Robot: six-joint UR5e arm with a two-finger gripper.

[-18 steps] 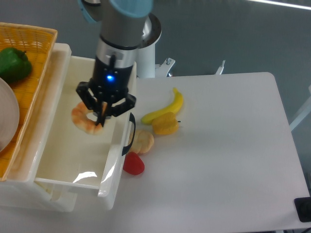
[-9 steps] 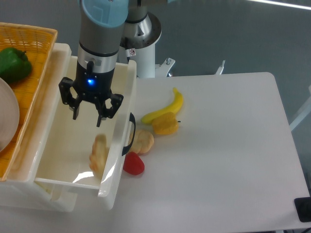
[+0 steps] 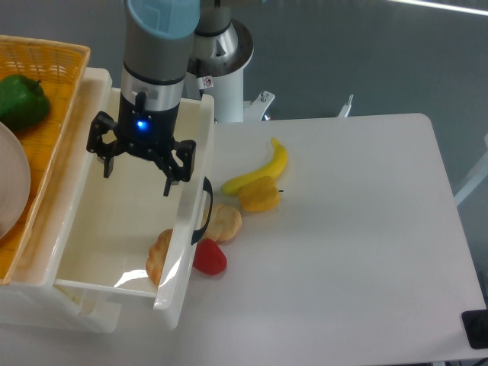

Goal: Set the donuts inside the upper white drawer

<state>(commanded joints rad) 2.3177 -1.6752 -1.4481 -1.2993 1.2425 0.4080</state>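
The surface (image 3: 366,252) carries the drawer (image 3: 114,229) at its left edge, pulled open, with an orange basket (image 3: 46,69) holding a green pepper (image 3: 21,99) beside and above it. The gripper (image 3: 139,164) hangs over the drawer's interior with its fingers (image 3: 169,183) spread wide and nothing between them. One donut (image 3: 159,256) lies inside the drawer, tipped against the front wall near the black handle (image 3: 204,210). A second donut (image 3: 223,222) sits outside on the surface, just beside the handle, with a red lump (image 3: 209,258) close below it and a yellow pepper (image 3: 260,195) and banana (image 3: 261,170) a little to its right. By the look of it, the first drop is done and the step in hand is the change-over to the remaining donut. The next move calls for lifting clear of the drawer's front wall, travelling right past the handle, and descending over the outer donut with fingers open, taking care not to catch the handle or nudge the red lump so near it.
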